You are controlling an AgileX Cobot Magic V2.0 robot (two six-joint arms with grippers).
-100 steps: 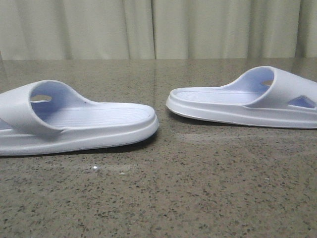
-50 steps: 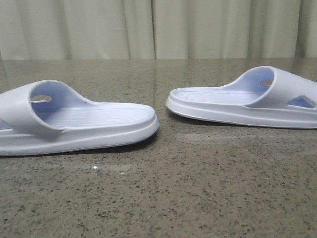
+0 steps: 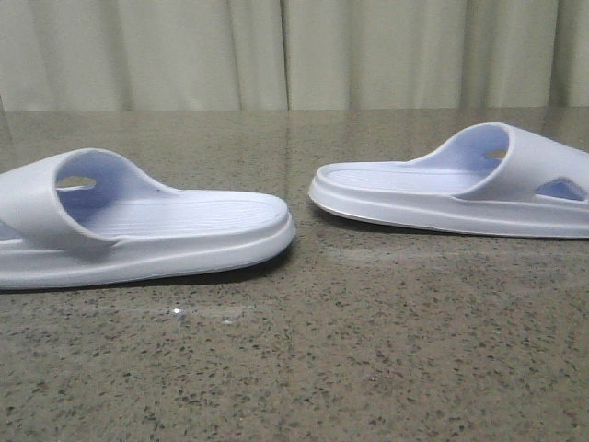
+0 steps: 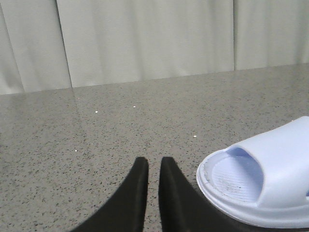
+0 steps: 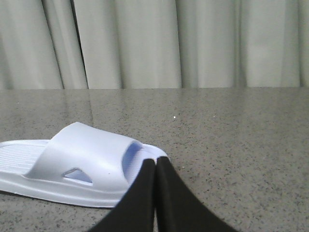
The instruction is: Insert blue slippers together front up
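Two pale blue slippers lie sole-down on the speckled stone table, heels towards each other with a gap between. The left slipper point(image 3: 147, 230) shows its strap at the frame's left edge. The right slipper point(image 3: 460, 193) shows its strap and a triangular cut-out at the right. Neither gripper shows in the front view. In the left wrist view my left gripper point(image 4: 153, 162) is empty, its jaws a thin slit apart, beside the toe end of the left slipper point(image 4: 270, 179). In the right wrist view my right gripper point(image 5: 155, 160) is shut and empty, its tips overlapping the toe end of the right slipper point(image 5: 82, 164).
The grey speckled table point(image 3: 304, 368) stretches back to pale curtains point(image 3: 294, 55). Bare table lies between the two slippers' heels and in front of them.
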